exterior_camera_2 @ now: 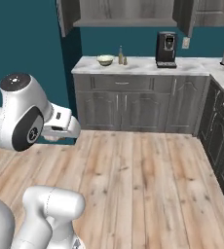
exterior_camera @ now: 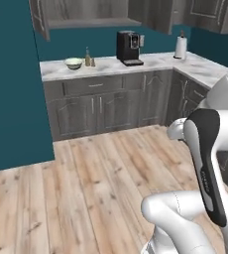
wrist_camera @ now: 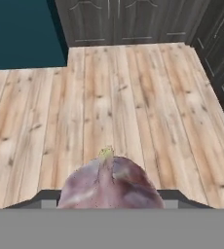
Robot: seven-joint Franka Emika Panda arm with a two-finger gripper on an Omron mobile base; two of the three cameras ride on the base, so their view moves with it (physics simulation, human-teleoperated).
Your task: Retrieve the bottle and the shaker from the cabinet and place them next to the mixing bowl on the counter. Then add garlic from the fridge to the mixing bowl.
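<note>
Garlic (wrist_camera: 109, 182) sits closest of all, a plump bulb with a papery, purple-streaked skin and a small yellowish stem nub, filling the space right in front of the hand (wrist_camera: 109, 204). It appears to be pinched between the fingers, which stand partly apart around its girth, though the tips themselves are hidden behind the bulb, so I judge the grip rather than see it.

Far across the room on the left end of the table (exterior_camera: 111, 67), a white-grey marble slab with tan veins, the bowl (exterior_camera: 73, 63) rests: round, smooth, pale cream-green. Just to its right stand the bottle (exterior_camera: 87, 58), slim glass with amber liquid and a narrow neck, and the shaker (exterior_camera: 92, 62), a short tan wooden piece, too small to make out in detail. Both are close beside the bowl, so that part of the task looks done.

Further right on the slab stand a boxy black coffee machine (exterior_camera: 129, 48) and a white paper-towel roll (exterior_camera: 180, 47). Grey wood-grain cabinets (exterior_camera: 106, 106) run beneath, and pale plank floor (exterior_camera: 86, 188) lies between robot and table.

By my reckoning the garlic step is in hand: the carry. Next, the base has to cross the floor toward the far left end of the table, and the arm must reach over the bowl's rim before letting go, clear of the bottle and shaker.
</note>
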